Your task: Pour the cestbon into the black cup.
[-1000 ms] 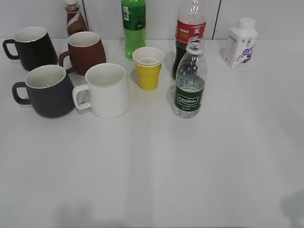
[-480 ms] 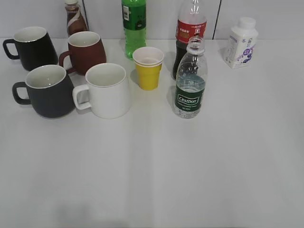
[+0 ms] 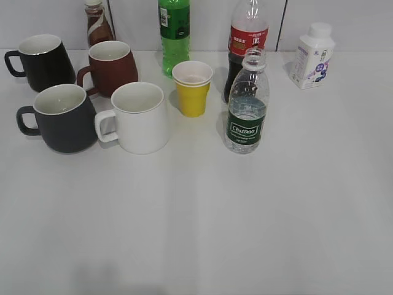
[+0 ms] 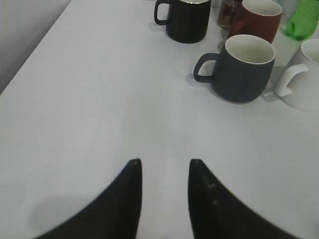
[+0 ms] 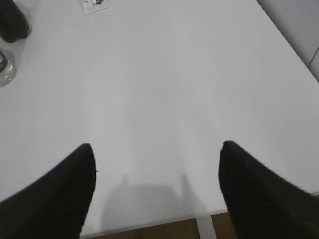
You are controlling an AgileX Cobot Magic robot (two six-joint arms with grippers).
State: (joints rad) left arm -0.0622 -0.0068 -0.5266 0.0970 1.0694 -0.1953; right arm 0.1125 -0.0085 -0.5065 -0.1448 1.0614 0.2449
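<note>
The cestbon bottle (image 3: 246,104) stands upright, uncapped, right of the table's middle; only its base shows at the left edge of the right wrist view (image 5: 6,69). The black cup (image 3: 62,118), a charcoal mug with pale interior, stands at the left, handle to the left; it also shows in the left wrist view (image 4: 241,68). My left gripper (image 4: 164,162) is open and empty above bare table, well short of the mugs. My right gripper (image 5: 157,147) is wide open and empty over the table's near right edge. Neither gripper shows in the exterior view.
A white mug (image 3: 138,117) stands right beside the black cup. Behind are a glossy black mug (image 3: 43,61), a brown-red mug (image 3: 112,66), a yellow paper cup (image 3: 192,87), a green soda bottle (image 3: 174,34), a cola bottle (image 3: 245,43), a white milk bottle (image 3: 312,55).
Nothing on the table has moved; the exterior view has shifted very slightly.
</note>
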